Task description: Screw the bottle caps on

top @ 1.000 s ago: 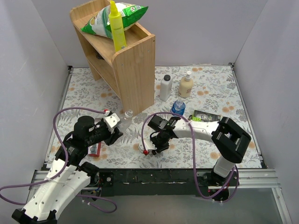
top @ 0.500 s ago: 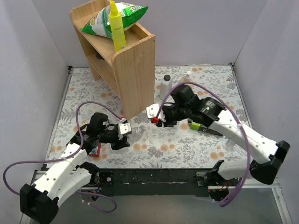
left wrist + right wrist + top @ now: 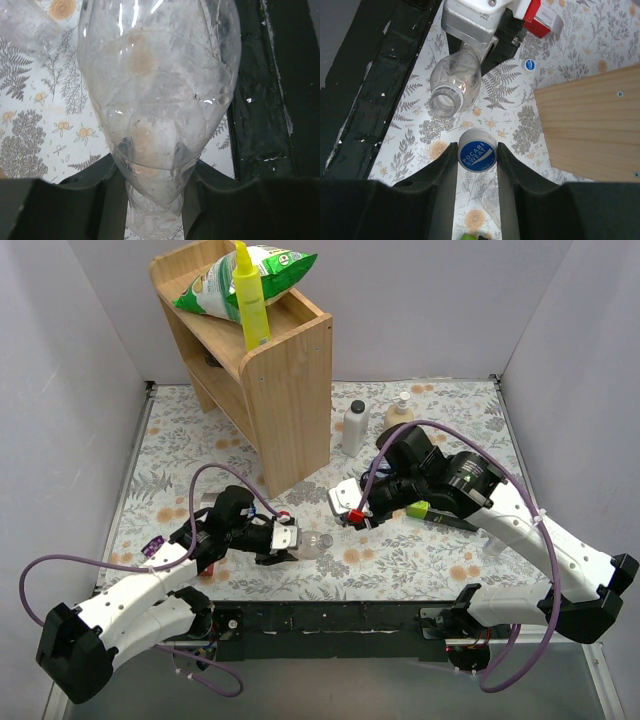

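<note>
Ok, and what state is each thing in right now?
left gripper: shut on the plain bottle
right gripper: shut on the blue cap
plain bottle: uncapped, held on its side, mouth open
blue cap: off the bottle, facing its mouth
small cap: loose on the table, logo side up
white bottle: upright, closed
pump bottle: upright, partly hidden

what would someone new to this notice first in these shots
The two arms come together near mid-table. The left end effector grips a clear bottle sideways, with its open neck toward the right end effector, which pinches a blue Pocari Sweat cap just short of that neck. Behind them, at the back left, stands a wooden shelf with a green snack bag and a yellow bottle on top.
</note>
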